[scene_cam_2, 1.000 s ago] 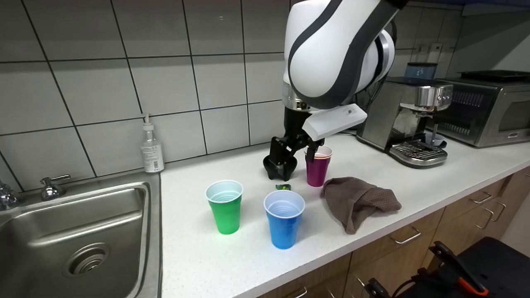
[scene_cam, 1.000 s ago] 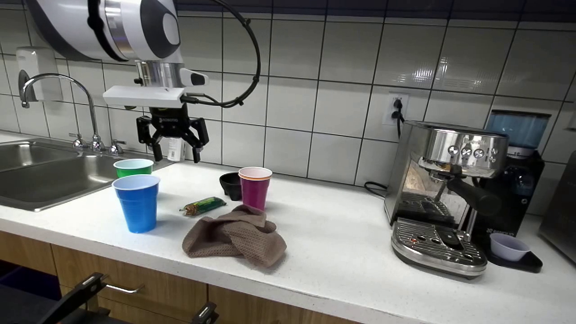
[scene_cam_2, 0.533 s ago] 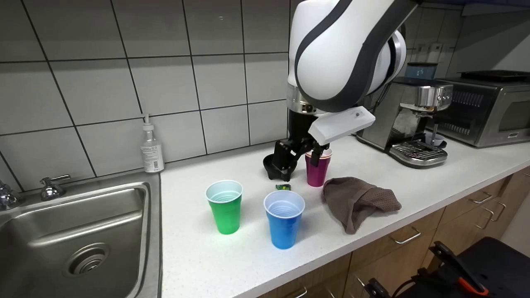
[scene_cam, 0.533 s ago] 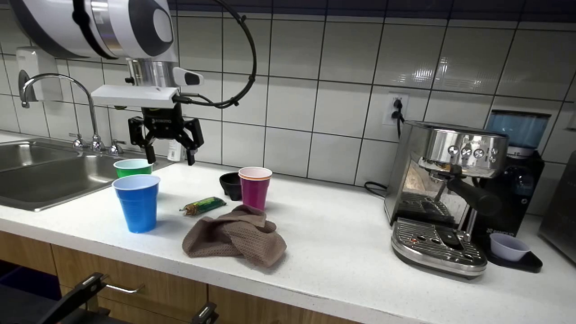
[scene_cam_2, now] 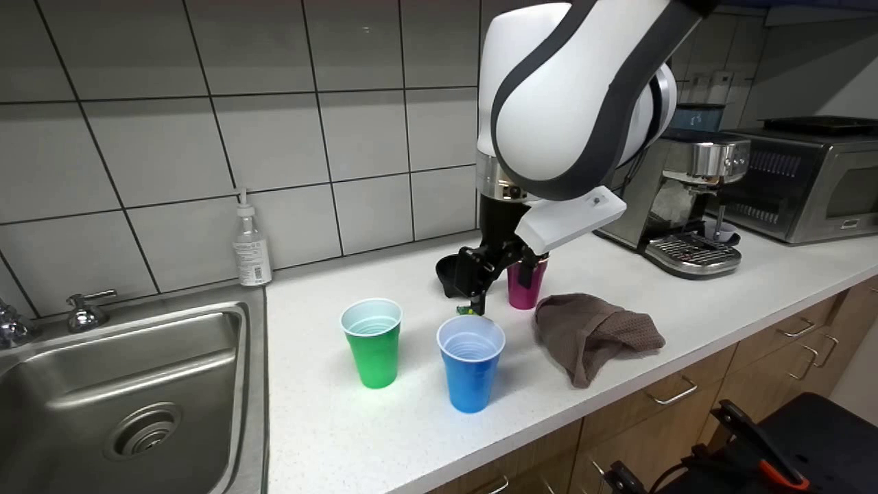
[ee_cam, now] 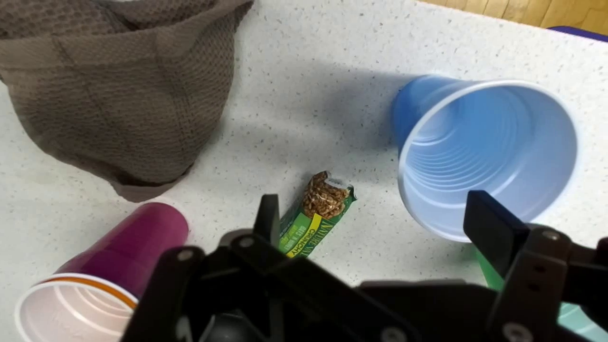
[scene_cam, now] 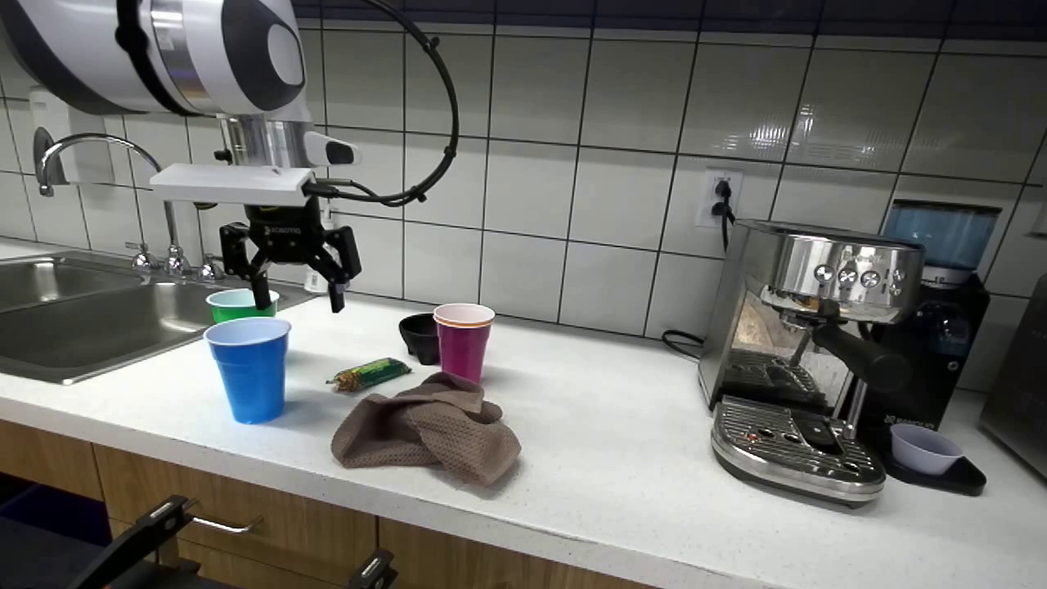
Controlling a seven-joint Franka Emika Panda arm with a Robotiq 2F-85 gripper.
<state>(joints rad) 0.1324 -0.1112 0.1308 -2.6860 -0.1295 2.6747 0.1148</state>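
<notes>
1. A black gripper (scene_cam: pixel 298 304), suspended from a white robot arm (scene_cam: pixel 208 65), is shown left of center in an exterior view, placed lower and farther left than a second earlier, above a white countertop (scene_cam: pixel 605 458).

2. By that descent, the fingers (ee_cam: pixel 268 216) are brought closer to a snack bar (ee_cam: pixel 313 225) and a blue cup (ee_cam: pixel 489 147), judged to be the nearest objects. No grip is yet established.

3. The fingers are spread wide apart. Nothing is clamped between them, and no contact with any object can be made out.

4. The snack bar, wrapped in green, is pictured flat on the countertop. In the wrist view it is placed just below center, its lower end hidden behind the gripper; it is seen between the two fingers, nearer the one at left.

5. The blue cup, upright, is found at right in the wrist view, its rim partly covered by a finger. A green cup (scene_cam_2: pixel 374 350) is pictured beside it at left in an exterior view.

6. In an exterior view, a fingertip (scene_cam_2: pixel 479 305) is now seen crossing the snack bar, which was shown clear of it in both earlier frames.

7. No shift is detected in the snack bar, the cups already named, a purple cup (scene_cam: pixel 462 345), a brown cloth (scene_cam: pixel 425 433) or a black bowl (scene_cam: pixel 415 334).
</notes>
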